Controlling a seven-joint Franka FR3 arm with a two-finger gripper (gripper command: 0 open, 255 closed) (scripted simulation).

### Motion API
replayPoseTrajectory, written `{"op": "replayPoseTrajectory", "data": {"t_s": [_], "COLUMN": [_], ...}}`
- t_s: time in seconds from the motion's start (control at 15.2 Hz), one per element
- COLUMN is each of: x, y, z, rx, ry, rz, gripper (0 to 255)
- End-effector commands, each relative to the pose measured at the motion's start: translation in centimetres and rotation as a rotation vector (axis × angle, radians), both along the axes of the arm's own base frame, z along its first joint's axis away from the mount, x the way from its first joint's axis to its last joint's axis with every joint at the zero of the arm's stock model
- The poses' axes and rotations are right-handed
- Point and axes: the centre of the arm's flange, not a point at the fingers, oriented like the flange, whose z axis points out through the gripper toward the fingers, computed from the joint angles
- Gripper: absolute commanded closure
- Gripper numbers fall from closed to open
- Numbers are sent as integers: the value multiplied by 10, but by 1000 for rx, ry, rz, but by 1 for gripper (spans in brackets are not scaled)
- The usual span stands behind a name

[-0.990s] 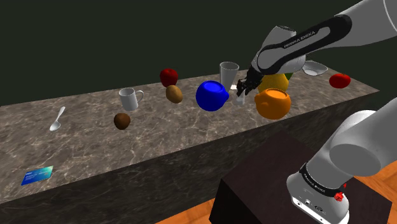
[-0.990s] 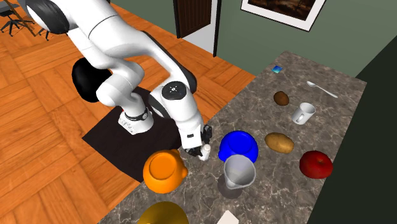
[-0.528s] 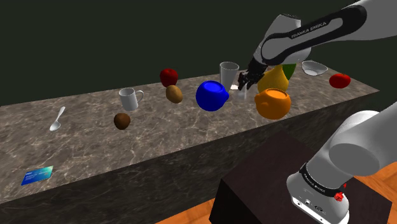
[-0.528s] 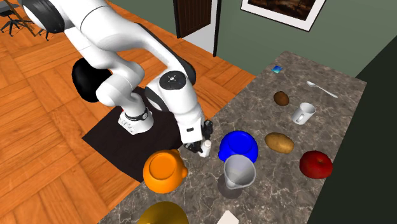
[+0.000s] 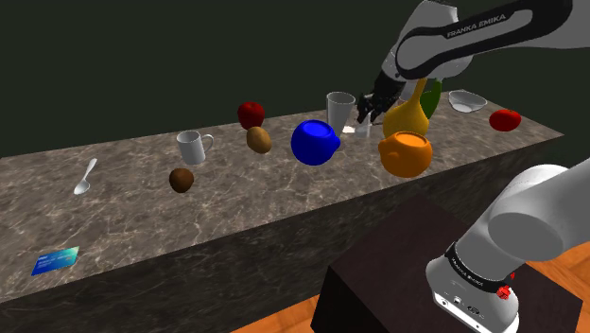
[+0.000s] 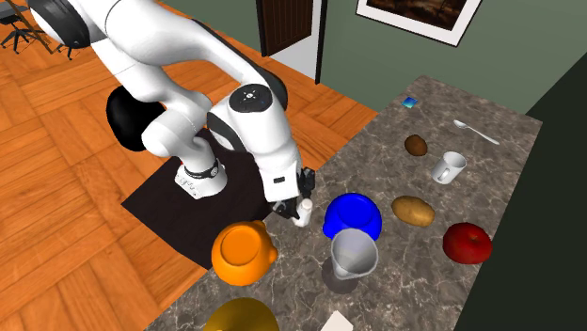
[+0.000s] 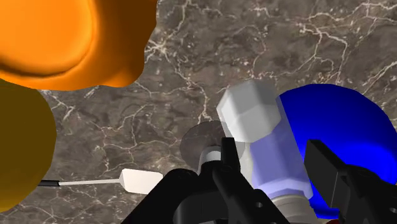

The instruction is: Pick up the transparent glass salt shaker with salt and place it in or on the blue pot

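Change: the arm has risen since a second ago, and the salt shaker (image 5: 362, 129) that stood on the counter is now off it.
Shaker, then and now: it has stayed in the same clasp and has moved up, hardly sideways.
Other things: the blue pot (image 5: 315, 142), orange pot (image 5: 407, 153), grey cup (image 5: 340, 108) and white mug (image 5: 193, 147) lie as before.
Surface: a long counter (image 5: 236, 203) of dark veined stone; its far end in the second exterior view carries a spoon (image 6: 475, 132) and a blue card (image 6: 409, 102).
Room: wooden floor (image 6: 75, 244), green wall (image 6: 527, 47) with a framed picture (image 6: 414, 17), and the stand on a dark mat.
Gripper: the gripper (image 7: 273, 159) pinches the shaker (image 7: 267, 143), one black finger on each side of its clear body, the white salt-filled base pointing away from the hand.
Shaker's place: in the air over the counter, between the blue pot (image 7: 343, 127) and the orange pot (image 7: 70, 38), nearer the blue one.
Second exterior view: the gripper (image 6: 299, 207) holds the shaker (image 6: 304, 211) just left of the blue pot (image 6: 353, 216).
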Motion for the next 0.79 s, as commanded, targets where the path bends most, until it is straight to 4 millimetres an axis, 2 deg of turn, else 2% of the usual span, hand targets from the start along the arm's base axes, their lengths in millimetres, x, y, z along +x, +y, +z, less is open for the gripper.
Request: {"op": "replayPoseTrajectory", "data": {"t_s": [0.0, 0.73], "x": [0, 0], "y": [0, 0], "z": [10, 69], "rx": [0, 0], "ry": [0, 0], "rz": [0, 0], "gripper": [255, 255]}}
